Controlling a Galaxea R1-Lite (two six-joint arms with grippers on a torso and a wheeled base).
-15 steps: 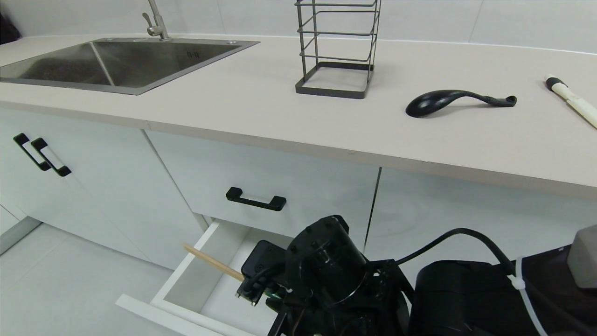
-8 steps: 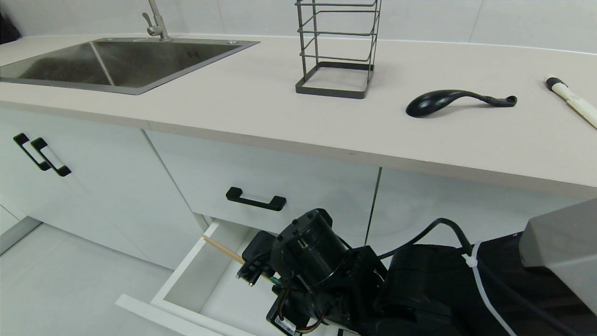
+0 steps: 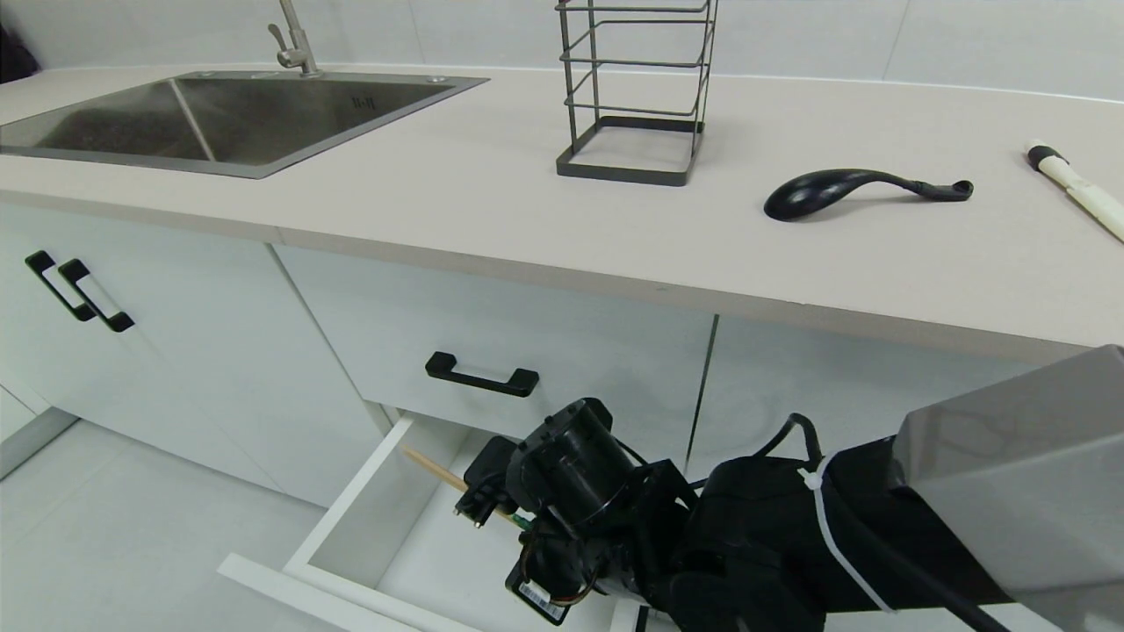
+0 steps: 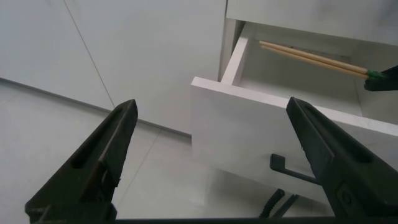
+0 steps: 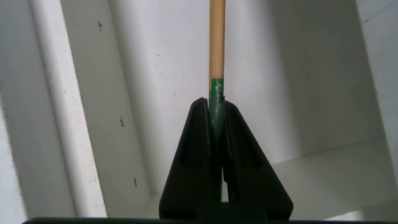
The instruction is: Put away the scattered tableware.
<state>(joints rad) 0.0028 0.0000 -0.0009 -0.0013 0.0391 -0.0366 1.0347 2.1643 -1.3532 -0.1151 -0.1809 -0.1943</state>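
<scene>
Two chopsticks [image 5: 216, 43] clamped at green ends in right pincer [image 5: 216, 109], held slanting over open drawer [image 4: 249, 124] under tabletop [image 3: 439, 202], left pincer [image 4: 208, 109] spread wide apart, near drawer front, black spoon [image 3: 825, 191] lying on tabletop, right of wire rack [image 3: 632, 96], sink [image 3: 263, 114] far left

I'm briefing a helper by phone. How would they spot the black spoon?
Start at the beige countertop, right of the sink. Just past the wire rack lies the black spoon. It is all black with a curled handle end, unlike the cream-handled tool farther right.
</scene>
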